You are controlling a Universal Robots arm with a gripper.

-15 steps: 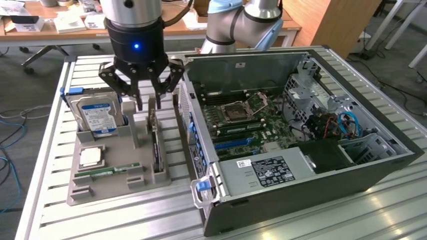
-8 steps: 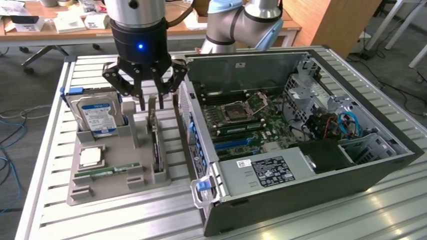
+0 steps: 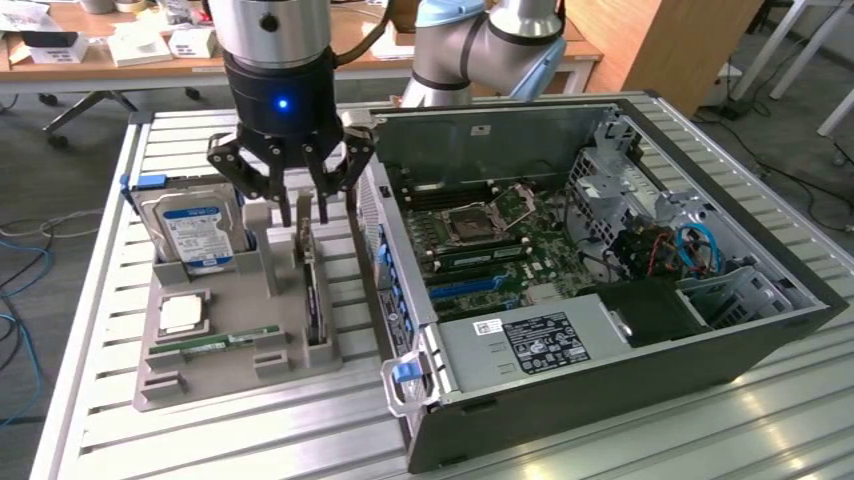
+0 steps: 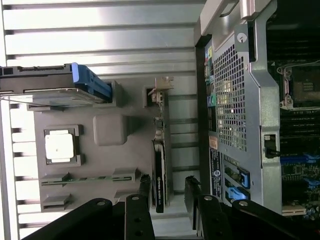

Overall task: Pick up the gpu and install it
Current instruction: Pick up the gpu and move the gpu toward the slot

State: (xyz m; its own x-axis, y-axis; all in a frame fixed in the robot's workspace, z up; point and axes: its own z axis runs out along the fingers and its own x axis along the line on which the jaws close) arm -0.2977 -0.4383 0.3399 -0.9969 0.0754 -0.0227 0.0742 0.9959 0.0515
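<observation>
Two dark fingers (image 4: 145, 189) spread apart, that's the gripper (image 3: 310, 205) hanging low over the grey tray (image 3: 214, 378), nothing clamped! In the wrist view the gripper (image 4: 167, 192) straddles one end of the gpu (image 4: 159, 165), a fingertip on either side of the card with a gap showing on at least one side. The gpu (image 3: 311, 290) stands on edge in its slot along the tray's side nearest the computer case (image 3: 601, 385), black face showing, not lifted.

Moving outward across the tray (image 4: 107, 165): the hard drive (image 3: 198, 232) with its blue-white label stands upright in the far corner, on the exterior view's left. Nearer the camera lies the square silver processor (image 3: 183, 314), flat in its pocket, and just in front of that the narrow green RAM stick (image 3: 220, 340).

On the exterior view's right, the case lies on its side, panel off, motherboard (image 3: 494, 240) exposed. Tray and case both rest on the slatted metal table (image 3: 200, 445).
</observation>
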